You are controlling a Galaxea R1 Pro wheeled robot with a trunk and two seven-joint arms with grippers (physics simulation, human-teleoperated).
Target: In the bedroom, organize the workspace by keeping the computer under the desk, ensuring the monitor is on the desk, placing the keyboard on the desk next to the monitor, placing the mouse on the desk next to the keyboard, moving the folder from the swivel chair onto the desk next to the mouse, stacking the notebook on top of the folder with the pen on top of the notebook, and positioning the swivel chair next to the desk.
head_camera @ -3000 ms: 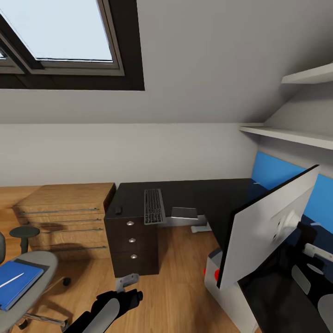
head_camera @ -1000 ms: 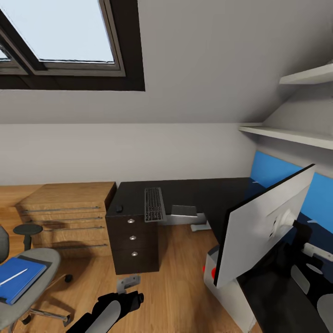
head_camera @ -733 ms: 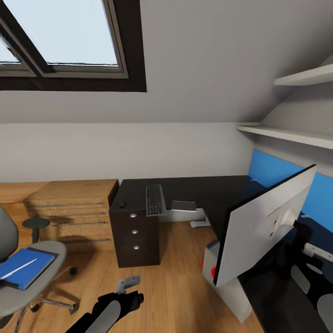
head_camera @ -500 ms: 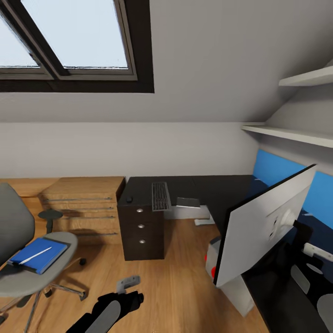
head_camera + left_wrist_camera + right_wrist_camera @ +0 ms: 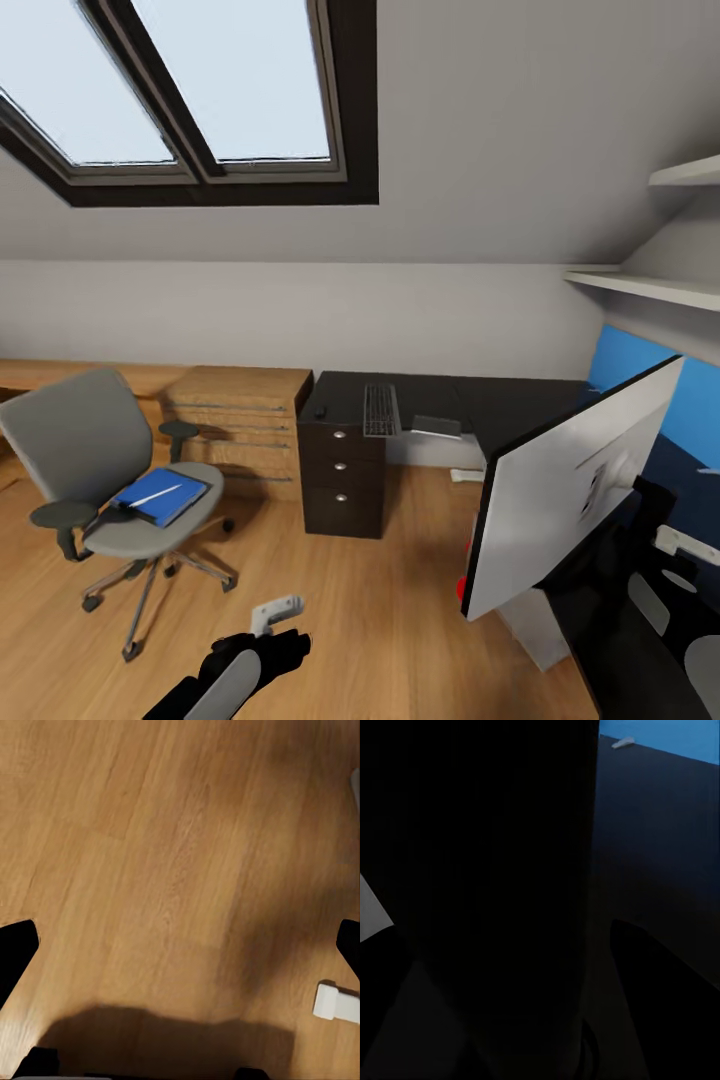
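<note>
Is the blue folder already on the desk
No, the blue folder lies on the seat of the swivel chair, apart from the desk, with the pen on top.

Glossy black left arm (image 5: 235, 670) with grey panel and pale grey bracket.

Monitor (image 5: 560, 500) front hidden; mouse (image 5: 321, 410) barely legible.

1 swivel chair (image 5: 95, 470); 1 monitor (image 5: 570, 490); 1 keyboard (image 5: 381, 410); 1 pen (image 5: 154, 496).
</note>
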